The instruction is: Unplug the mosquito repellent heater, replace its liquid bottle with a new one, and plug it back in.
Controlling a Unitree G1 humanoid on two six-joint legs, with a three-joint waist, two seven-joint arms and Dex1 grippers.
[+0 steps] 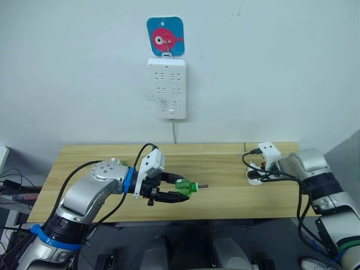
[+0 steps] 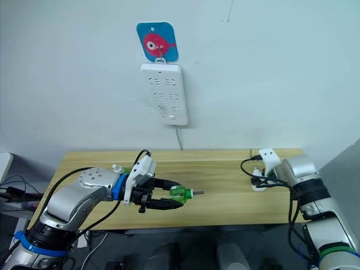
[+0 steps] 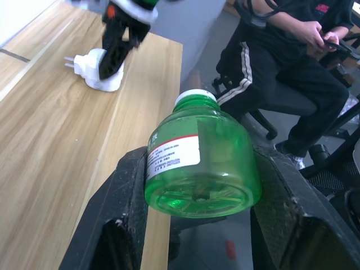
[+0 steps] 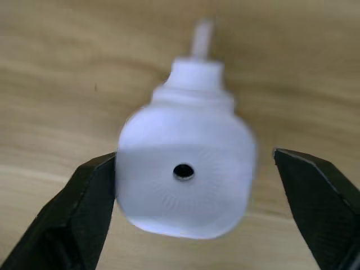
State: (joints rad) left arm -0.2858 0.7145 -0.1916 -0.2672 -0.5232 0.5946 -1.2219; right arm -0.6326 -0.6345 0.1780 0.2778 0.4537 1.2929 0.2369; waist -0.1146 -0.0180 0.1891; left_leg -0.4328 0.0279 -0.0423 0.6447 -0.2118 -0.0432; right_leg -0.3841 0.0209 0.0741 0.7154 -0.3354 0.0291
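Grainy wooden table (image 1: 225,197); left tool (image 1: 169,190) grips smooth green bottle (image 1: 184,186).

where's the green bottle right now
The green bottle is clamped in the left hand above the wooden table's front middle, far left of the white heater.

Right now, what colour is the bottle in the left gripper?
Translucent green bottle, with a white and red label; clearest in the left wrist view.
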